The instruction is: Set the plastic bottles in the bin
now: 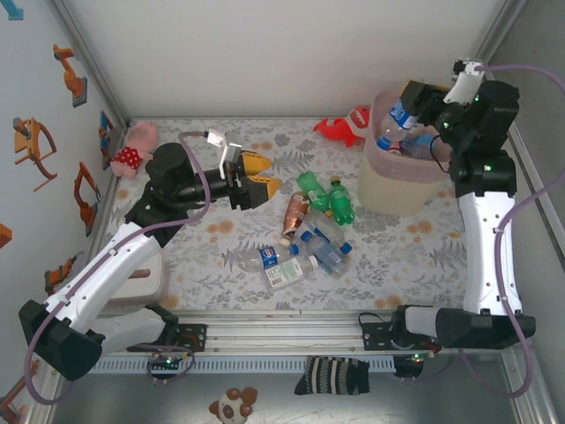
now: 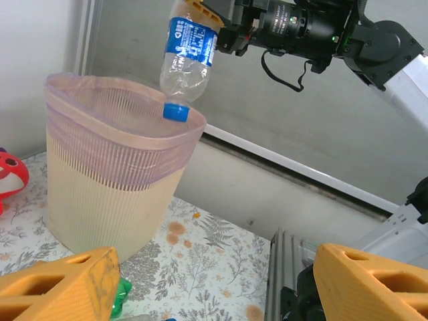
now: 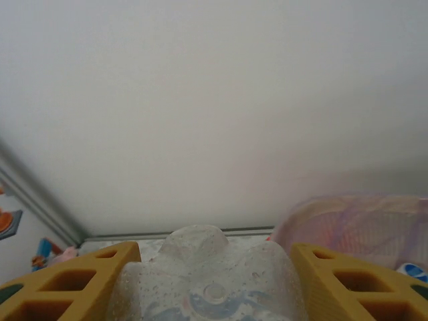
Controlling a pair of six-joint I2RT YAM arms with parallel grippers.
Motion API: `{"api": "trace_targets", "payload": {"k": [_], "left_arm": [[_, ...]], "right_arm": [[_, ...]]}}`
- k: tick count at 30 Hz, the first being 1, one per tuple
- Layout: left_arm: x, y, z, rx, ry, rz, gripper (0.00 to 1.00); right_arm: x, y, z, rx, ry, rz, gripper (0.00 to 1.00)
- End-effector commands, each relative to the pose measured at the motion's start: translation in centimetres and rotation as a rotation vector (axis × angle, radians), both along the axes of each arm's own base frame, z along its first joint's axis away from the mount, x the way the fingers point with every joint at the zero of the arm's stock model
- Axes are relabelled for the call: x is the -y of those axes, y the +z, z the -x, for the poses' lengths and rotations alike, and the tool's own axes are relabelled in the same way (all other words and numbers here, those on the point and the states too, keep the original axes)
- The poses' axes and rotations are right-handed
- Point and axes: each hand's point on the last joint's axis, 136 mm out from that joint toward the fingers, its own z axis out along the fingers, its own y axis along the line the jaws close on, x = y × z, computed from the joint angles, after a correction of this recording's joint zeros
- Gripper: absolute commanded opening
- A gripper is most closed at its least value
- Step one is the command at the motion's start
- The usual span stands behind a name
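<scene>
Clear blue-capped bottle (image 2: 188, 63): judged light, crushable; right tool (image 3: 214, 281) clamped near its base, cap-down above bin (image 2: 100, 200); left tool (image 1: 258, 175) apart, empty.

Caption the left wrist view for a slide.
Right gripper holds a blue-labelled bottle cap-down over the pink-lined bin; left gripper open in the foreground.

I see the clear bottle (image 2: 189, 63) is thin, shiny plastic, a bit crinkly, with a glossy blue label. The bin (image 2: 107, 200) is cream plastic with fine ribs, and its pink bag (image 2: 80, 90) is thin and see-through. My left pincer (image 1: 265, 174) has dull orange plastic fingers (image 2: 60, 287), slightly rough. The tabletop (image 1: 397, 256) looks like matt printed cloth.
</scene>
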Motion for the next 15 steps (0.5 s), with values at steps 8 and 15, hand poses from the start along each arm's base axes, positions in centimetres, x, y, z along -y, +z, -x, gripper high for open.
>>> {"api": "trace_targets", "payload": {"k": [8, 15], "left_arm": [[-0.7, 0.2, 0.5, 0.035, 0.012, -0.001, 0.76], [-0.7, -0.1, 0.3, 0.029, 0.018, -0.006, 0.75]], "right_arm": [[3.8, -4.0, -4.4, -0.146, -0.081, 0.167, 0.54], [5.0, -10.5, -6.6, -0.336, -0.079, 0.268, 0.54]]}}
